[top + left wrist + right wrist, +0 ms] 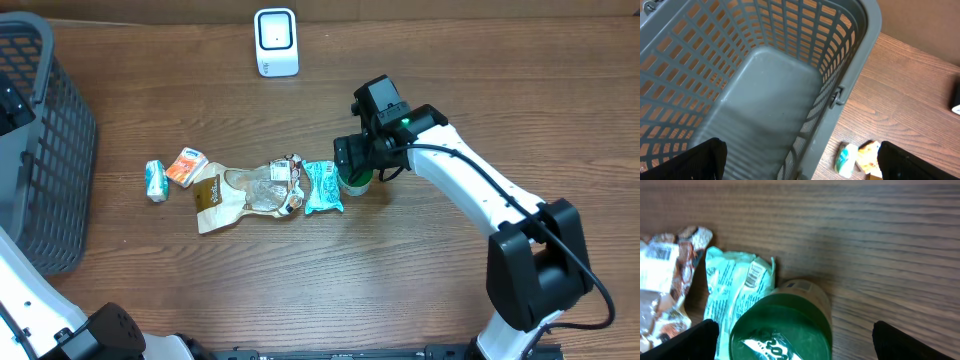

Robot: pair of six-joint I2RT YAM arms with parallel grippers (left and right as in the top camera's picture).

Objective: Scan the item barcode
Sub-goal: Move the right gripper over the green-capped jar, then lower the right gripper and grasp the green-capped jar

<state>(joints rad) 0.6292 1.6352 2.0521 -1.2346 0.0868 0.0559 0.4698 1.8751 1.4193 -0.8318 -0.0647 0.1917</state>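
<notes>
Jar (785, 325) is flanked by the released right end effector (800, 345), with a packet (735, 290) lying against it. The left end effector (805, 162), also released, is held over a basket (855, 30).

Green-lidded jar (782, 325), pale-green packet (735, 287), grey latticed basket (860, 30), brown wood-grain table (865, 240).

Green-lidded jar (782, 330), lid facing up, on the table (450, 60), white barcode scanner (276, 42) well apart near the far edge

Basket (45, 150) left; packets (250, 186) in row centre; can (353, 184) right; scanner (276, 42) behind
</notes>
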